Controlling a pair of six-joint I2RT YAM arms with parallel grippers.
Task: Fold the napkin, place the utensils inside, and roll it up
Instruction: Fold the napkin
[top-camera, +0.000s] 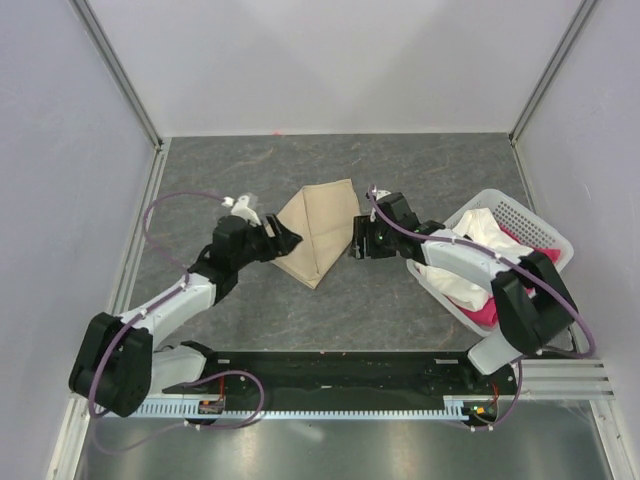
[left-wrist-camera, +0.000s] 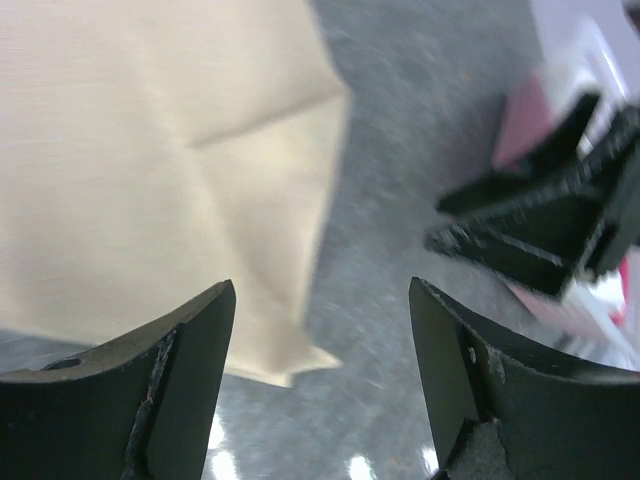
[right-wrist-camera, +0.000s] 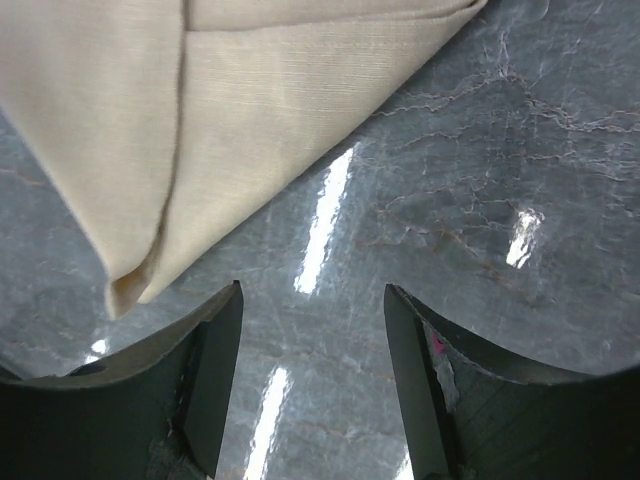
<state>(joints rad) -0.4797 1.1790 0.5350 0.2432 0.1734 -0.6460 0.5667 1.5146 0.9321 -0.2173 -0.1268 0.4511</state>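
On the middle of the grey, marble-veined table (top-camera: 400, 170) lies the napkin (top-camera: 318, 232), folded into a rough triangle with its broad edge toward 12 o'clock and its point toward 6 o'clock. The tabletop is glossy — streaks of light reflect off it in the right wrist view. Pale, plain walls (top-camera: 330, 60) close the space at 9, 12 and 3 o'clock, with slanting metal frame posts (top-camera: 120, 75) in the far corners. A black rail (top-camera: 340, 375) runs along the near edge at 6 o'clock, carrying both arm bases.

The left gripper (left-wrist-camera: 322, 290) sits at the napkin's 9 o'clock edge, its jaws standing wide apart with nothing between them; cloth and bare table show through the gap. The right gripper (right-wrist-camera: 313, 290) sits just beside the napkin's 3 o'clock edge, jaws likewise spread wide and holding nothing — only grey table shows between them, a folded corner of cloth close to the left finger.

At the table's 3 o'clock side stands a white perforated basket (top-camera: 530, 215) holding a white cloth (top-camera: 468, 228) and a pink-red cloth (top-camera: 487, 312).
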